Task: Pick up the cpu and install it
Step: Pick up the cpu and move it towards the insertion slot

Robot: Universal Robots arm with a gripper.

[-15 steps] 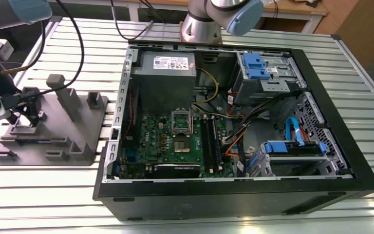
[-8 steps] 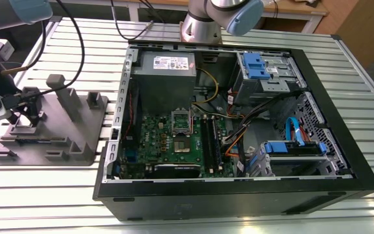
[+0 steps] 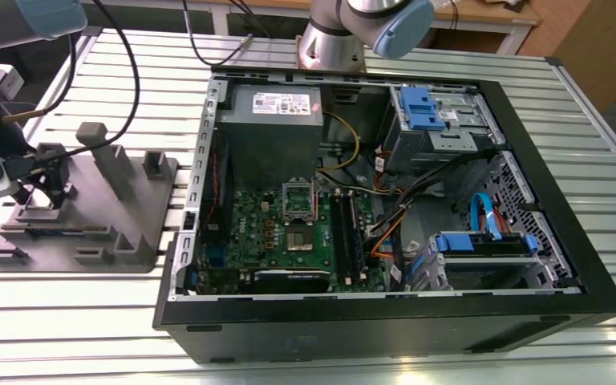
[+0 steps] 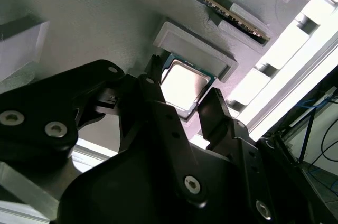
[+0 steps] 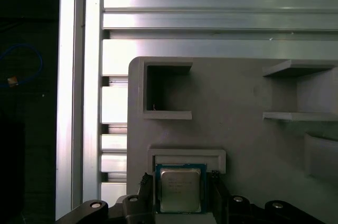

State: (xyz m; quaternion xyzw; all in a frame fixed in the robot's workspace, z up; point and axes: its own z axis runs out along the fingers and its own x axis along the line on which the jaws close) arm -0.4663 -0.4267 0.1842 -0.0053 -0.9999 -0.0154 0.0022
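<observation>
The cpu point(image 5: 179, 189), a small square chip with a silvery top, lies flat in a shallow pocket of the grey fixture plate point(image 5: 237, 102). My gripper point(image 5: 179, 179) is lowered over it, one black finger on each side of the chip with narrow gaps, so it stands open. In the second wrist view the cpu point(image 4: 183, 82) lies between the same fingers point(image 4: 214, 110) of the gripper point(image 4: 182, 84). In the exterior view the gripper point(image 3: 41, 196) hangs over the fixture plate point(image 3: 105, 224) at the exterior view's left. The green motherboard point(image 3: 286, 233) has its socket point(image 3: 299, 237) uncovered, with the metal frame point(image 3: 299, 194) raised.
An open black computer case point(image 3: 394, 321) holds the motherboard, a power supply point(image 3: 273, 108), drive bays point(image 3: 436, 120) and loose cables point(image 3: 394, 216). Upright posts point(image 3: 110, 160) rise from the fixture plate beside the gripper. Everything rests on a ribbed aluminium table point(image 3: 62, 321).
</observation>
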